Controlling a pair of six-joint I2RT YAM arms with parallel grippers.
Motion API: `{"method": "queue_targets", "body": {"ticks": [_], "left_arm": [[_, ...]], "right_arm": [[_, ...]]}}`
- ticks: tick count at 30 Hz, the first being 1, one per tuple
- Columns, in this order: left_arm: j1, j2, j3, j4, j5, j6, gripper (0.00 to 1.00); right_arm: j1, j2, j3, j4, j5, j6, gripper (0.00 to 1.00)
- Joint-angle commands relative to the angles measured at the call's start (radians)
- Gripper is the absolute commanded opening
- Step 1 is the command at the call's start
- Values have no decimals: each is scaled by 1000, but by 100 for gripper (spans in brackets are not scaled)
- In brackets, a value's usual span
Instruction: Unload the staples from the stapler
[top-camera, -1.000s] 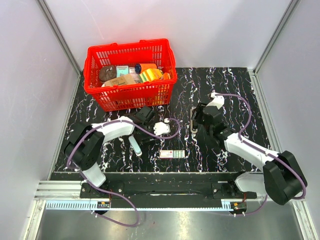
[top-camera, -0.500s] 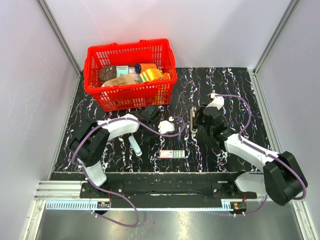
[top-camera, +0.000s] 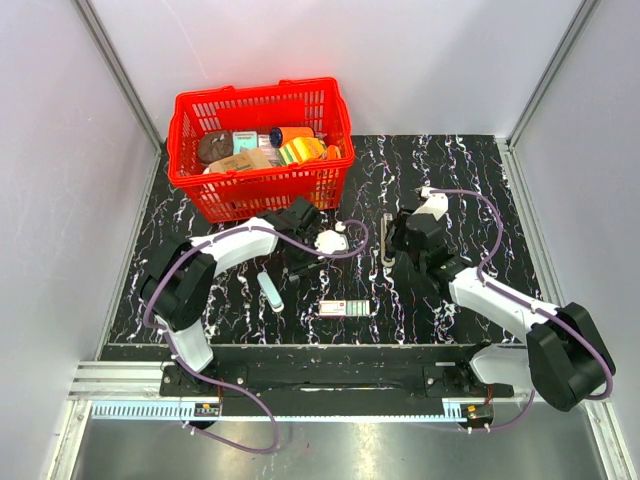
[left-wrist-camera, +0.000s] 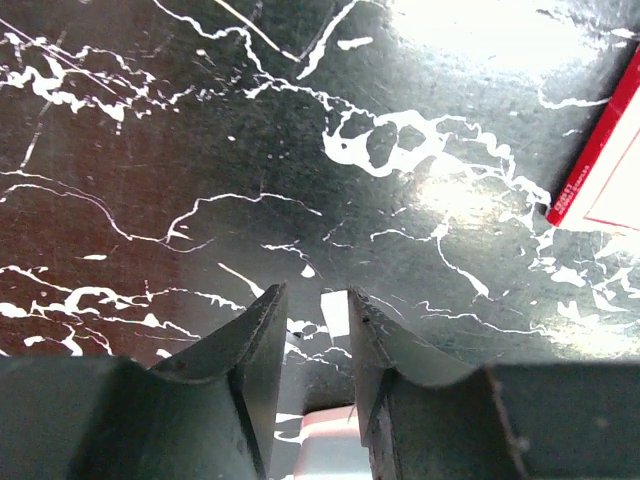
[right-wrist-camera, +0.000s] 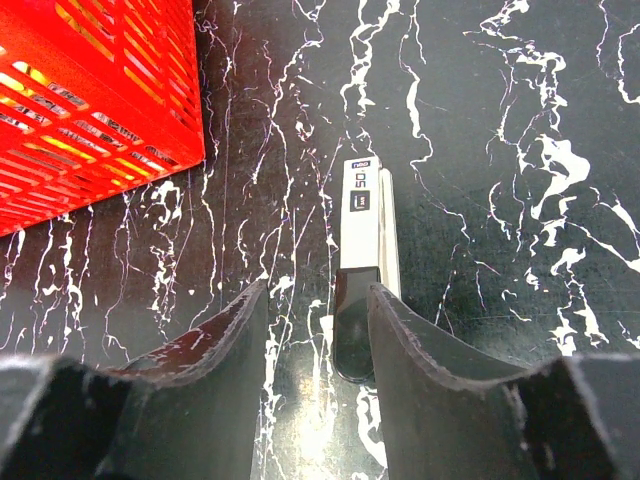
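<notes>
On the black counter with white streaks (top-camera: 470, 190), seen from above, the long thin silver and black stapler (top-camera: 386, 243) lies flat near the middle, just in front of the right arm (top-camera: 480, 290). The red plastic basket (top-camera: 260, 195) sits at the back left. It holds a brown round thing (top-camera: 213, 146), a tan packet (top-camera: 243, 160), an orange tube (top-camera: 296, 134) and a yellow and green bundle (top-camera: 300, 151). A small red and white box (top-camera: 343, 308) lies nearer the front. A little pale blue stick (top-camera: 270, 290) lies near the left arm (top-camera: 235, 250).

Below the left wrist, the left fingers (left-wrist-camera: 255, 350) stand close together with a small gap. They hold nothing. Bare counter is under them, and the box corner shows at the right.

Below the right wrist, the right fingers (right-wrist-camera: 235, 340) are partly open, well above the stapler. They do not seem to squeeze it.

The stapler looks hard, stiff and a bit heavy for its size. Its smooth metal may slip, so I would take it across its narrow sides. It likely has a hinge, so its top may swing up.
</notes>
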Motion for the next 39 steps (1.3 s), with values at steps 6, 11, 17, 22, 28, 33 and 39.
{"method": "queue_targets", "body": {"ticks": [6, 11, 17, 22, 28, 33, 39], "left_arm": [[0, -18, -40, -52, -3, 41, 36], [-1, -1, -38, -48, -12, 43, 35], [-1, 22, -43, -24, -35, 46, 25], [-1, 30, -60, -28, -39, 52, 21], [-4, 28, -47, -28, -6, 35, 18], [-30, 51, -8, -26, 17, 18, 11], [-47, 70, 20, -18, 30, 5, 7]], "right_arm": [[-2, -50, 2, 16, -3, 5, 51], [-2, -53, 8, 10, -3, 7, 50], [-2, -60, 10, 7, -4, 8, 43], [-3, -62, 11, 2, -6, 5, 40], [-2, -57, 14, 2, -7, 7, 34], [-2, -57, 17, 2, -3, 5, 28], [-2, -60, 20, -5, 11, 1, 24]]}}
